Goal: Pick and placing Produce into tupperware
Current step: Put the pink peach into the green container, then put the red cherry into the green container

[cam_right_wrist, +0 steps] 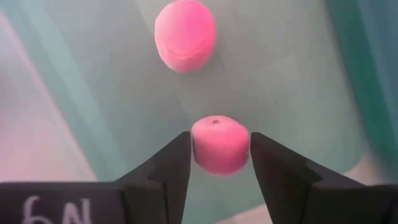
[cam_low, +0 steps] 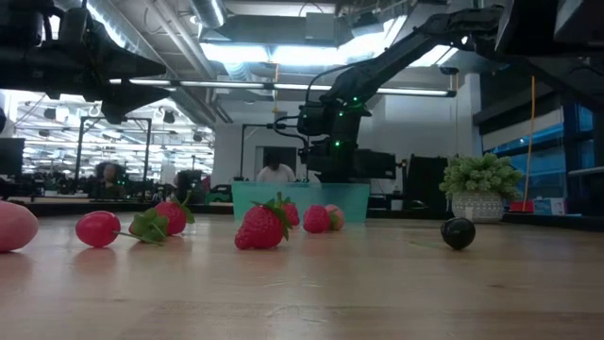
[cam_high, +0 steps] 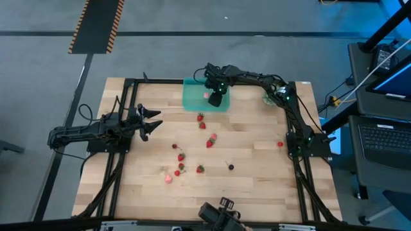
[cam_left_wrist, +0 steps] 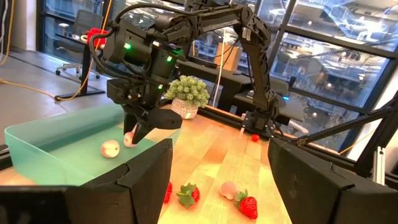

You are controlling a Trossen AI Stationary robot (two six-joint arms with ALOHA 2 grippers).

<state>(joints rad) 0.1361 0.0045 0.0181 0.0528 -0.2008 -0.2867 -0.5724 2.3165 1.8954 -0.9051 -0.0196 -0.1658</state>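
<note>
the tupperware (cam_high: 192, 97) stands at the far edge of the table (cam_high: 257, 186), near the middle. inside it lies a pink piece (cam_right_wrist: 185, 34), and a second pink piece (cam_right_wrist: 219, 144) sits between the fingers of the right gripper (cam_right_wrist: 219, 155). both fingers look to be touching this piece at its sides, just above the tupperware floor, but if the grip is firm or already loosening, i cannot tell. in the high view the right gripper (cam_high: 216, 97) is over the right part of the tupperware, and its arm reaches there from the right side of the table.

the other produce is spread on the wood in front of the tupperware. a strawberry (cam_high: 200, 117) lies close to it, two more (cam_high: 210, 141) are near the middle, and a small group (cam_high: 180, 165) with a pale pink piece (cam_high: 168, 179) lies nearer to the front edge. one dark berry (cam_high: 231, 167) is to the right of this group, and one red piece (cam_high: 280, 144) lies well apart, beside the base of the right arm.

the left gripper (cam_high: 151, 122) hangs over the left side of the table, well apart from all produce, with its fingers spread apart and nothing between them.

a green plant in a pot (cam_low: 481, 186) stands at the far right corner.
</note>
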